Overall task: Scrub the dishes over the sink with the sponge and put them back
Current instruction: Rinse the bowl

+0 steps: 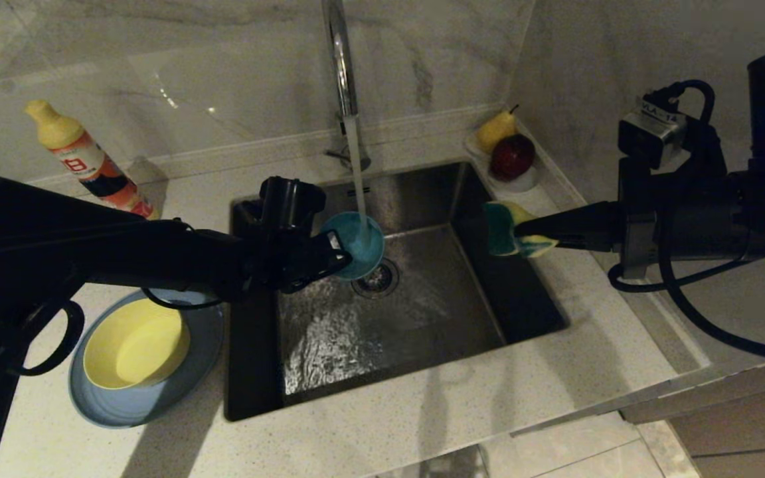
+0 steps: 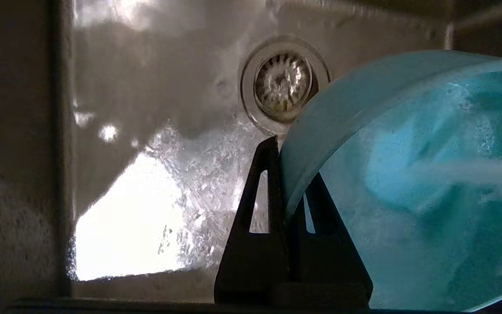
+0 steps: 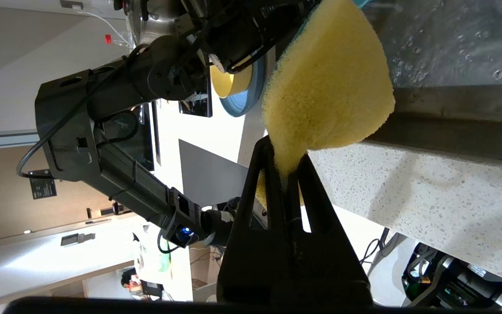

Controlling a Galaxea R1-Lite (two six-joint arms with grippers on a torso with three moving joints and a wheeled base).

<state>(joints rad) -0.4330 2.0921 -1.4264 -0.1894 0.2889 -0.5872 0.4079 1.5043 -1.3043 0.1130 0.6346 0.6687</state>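
Teal-blue bowl (image 1: 356, 244) held tilted over sink (image 1: 528, 302), under water stream (image 1: 356, 179) from chrome tap (image 1: 339, 60); stream landing inside bowl. Left tool (image 1: 329, 255) clenched on bowl rim, one finger (image 2: 259, 192) outside, other inside, seen closely in left wrist view (image 2: 408, 174). Round drain strainer (image 1: 376, 279) just beyond bowl, at sink centre; wet sink floor shining.

Sponge (image 1: 512, 229) at 3 o'clock from bowl, held in air above sink's right edge, apart from bowl. Right tool (image 1: 522, 232) clenched on sponge, pinching its waist; yellow face (image 3: 329, 83) showing in right wrist view, green-teal pad side toward bowl in head view.

Pale blue-grey plate (image 1: 130, 405) on bench (image 1: 422, 425) at 8 o'clock from sink, with yellow bowl (image 1: 133, 345) resting inside it. Orange-labelled detergent bottle (image 1: 90, 159) standing upright at 10 o'clock, near back wall. Pear (image 1: 495, 129) and red apple (image 1: 512, 156) in small clear dish at 1 o'clock, by sink's back right corner.
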